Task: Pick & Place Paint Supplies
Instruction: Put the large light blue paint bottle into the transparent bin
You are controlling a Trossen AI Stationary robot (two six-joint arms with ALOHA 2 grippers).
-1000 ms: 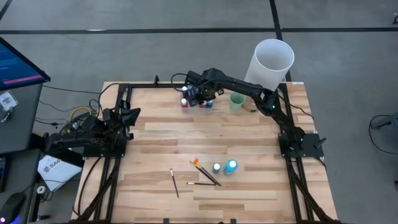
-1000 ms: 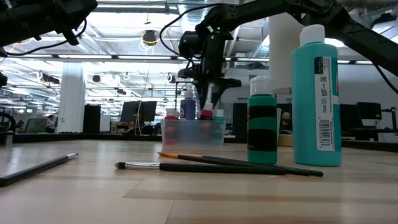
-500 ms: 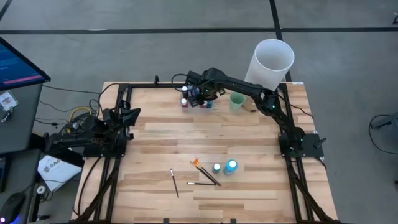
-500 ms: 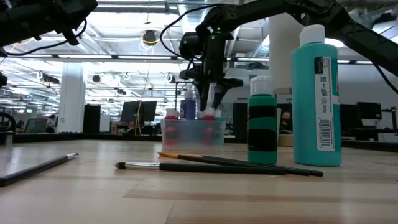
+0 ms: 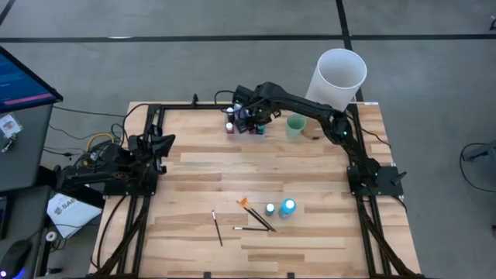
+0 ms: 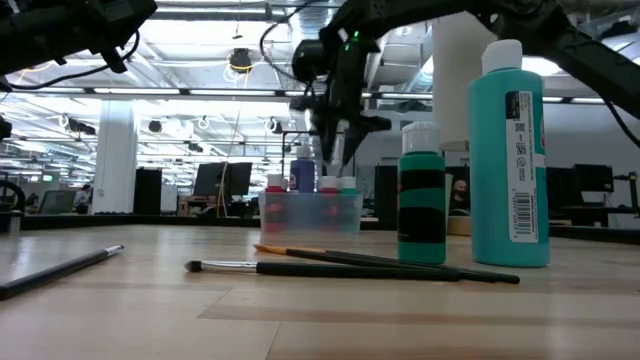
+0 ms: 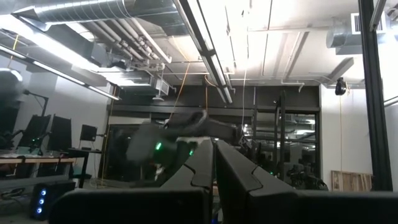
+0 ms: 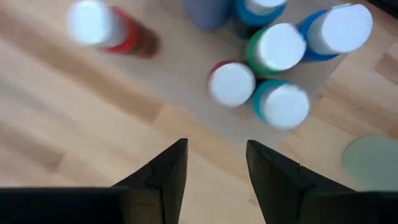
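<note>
Your left gripper [image 5: 167, 142] waits at the table's nine o'clock edge, fingers [image 7: 239, 177] pressed together on nothing. Your right gripper [image 6: 335, 150] hangs just above the clear bin [image 6: 310, 212] at twelve o'clock, its fingers [image 8: 163, 174] parted with only air between them. In that bin you have red [image 8: 231, 83], green [image 8: 275, 48], teal [image 8: 283, 103] and blue [image 8: 337, 29] paint bottles standing upright. Toward five o'clock, two teal bottles [image 5: 287, 207] stand beside the brushes [image 5: 256, 218], one orange-tipped.
</note>
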